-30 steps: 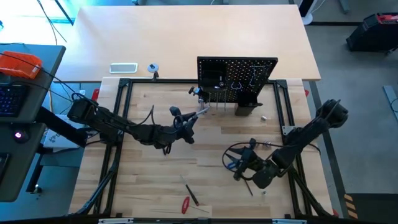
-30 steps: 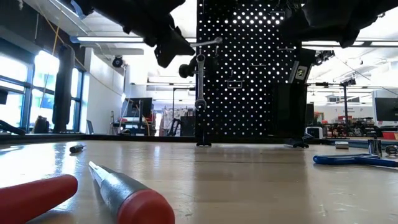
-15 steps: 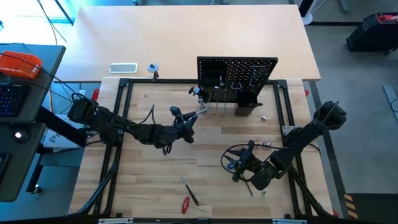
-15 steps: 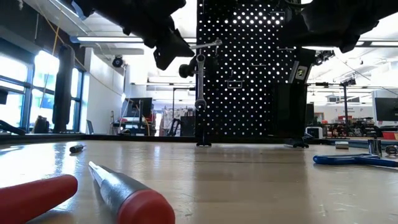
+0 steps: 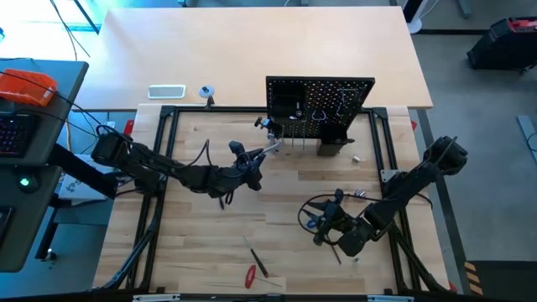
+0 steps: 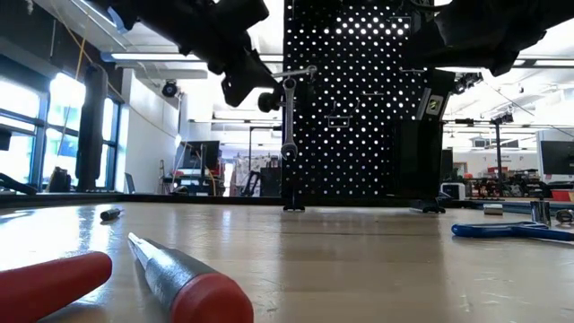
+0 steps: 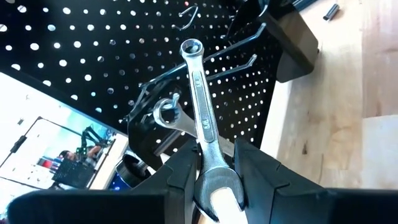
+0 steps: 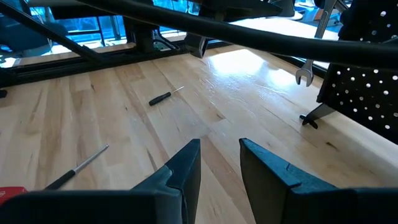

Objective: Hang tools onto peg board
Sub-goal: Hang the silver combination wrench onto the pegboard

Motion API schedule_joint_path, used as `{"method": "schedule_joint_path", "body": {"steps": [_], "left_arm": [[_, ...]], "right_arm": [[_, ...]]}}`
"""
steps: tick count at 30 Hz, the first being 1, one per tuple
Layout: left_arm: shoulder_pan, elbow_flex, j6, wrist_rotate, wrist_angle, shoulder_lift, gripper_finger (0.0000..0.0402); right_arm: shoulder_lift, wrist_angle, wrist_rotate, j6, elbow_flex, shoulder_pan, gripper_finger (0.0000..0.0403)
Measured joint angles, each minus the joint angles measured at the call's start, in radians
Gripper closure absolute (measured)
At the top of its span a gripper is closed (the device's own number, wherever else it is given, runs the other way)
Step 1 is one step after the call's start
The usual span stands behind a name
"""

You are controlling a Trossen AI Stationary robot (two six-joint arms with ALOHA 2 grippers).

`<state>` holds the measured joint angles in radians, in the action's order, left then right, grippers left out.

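Observation:
The black peg board (image 5: 319,105) stands upright at the table's far edge, with wire hooks (image 7: 233,46) on its face. My left gripper (image 5: 250,172) hovers just left of it and nearer, shut on a silver wrench (image 7: 202,118). The wrench's ring end (image 7: 190,46) lies in front of the board's hooks. Another silver tool (image 6: 289,117) hangs at the board's left edge. My right gripper (image 8: 219,155) stands open above the table's near right part (image 5: 323,226), with nothing between its fingers. My left gripper pinches the wrench's shaft just above its open-jaw end (image 7: 212,163) between its two fingers (image 7: 183,177). The fingers come nearly level from the table's left and lie along the wrench. It sticks out past the fingertips toward the board, lifted clear of the table (image 6: 296,70).
Two red-handled tools (image 6: 193,292) (image 6: 45,283) lie near the front edge, seen from above as a red handle (image 5: 250,274) beside a dark screwdriver (image 5: 260,262). A blue-handled tool (image 6: 511,231) lies by my right gripper. A small metal bit (image 5: 356,157) and a black bin (image 5: 334,143) sit by the board's foot.

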<state>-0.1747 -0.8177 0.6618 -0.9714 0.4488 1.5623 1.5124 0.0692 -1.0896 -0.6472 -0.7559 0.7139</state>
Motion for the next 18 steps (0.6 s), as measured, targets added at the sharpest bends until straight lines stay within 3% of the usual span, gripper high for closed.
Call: {"method": "schedule_joint_path", "body": {"steps": [18], "left_arm": [[0.060, 0.000, 0.015, 0.043, -0.004, 0.000, 0.0324]], "right_arm": [[0.000, -0.001, 0.000, 0.000, 0.000, 0.000, 0.0297]]}}
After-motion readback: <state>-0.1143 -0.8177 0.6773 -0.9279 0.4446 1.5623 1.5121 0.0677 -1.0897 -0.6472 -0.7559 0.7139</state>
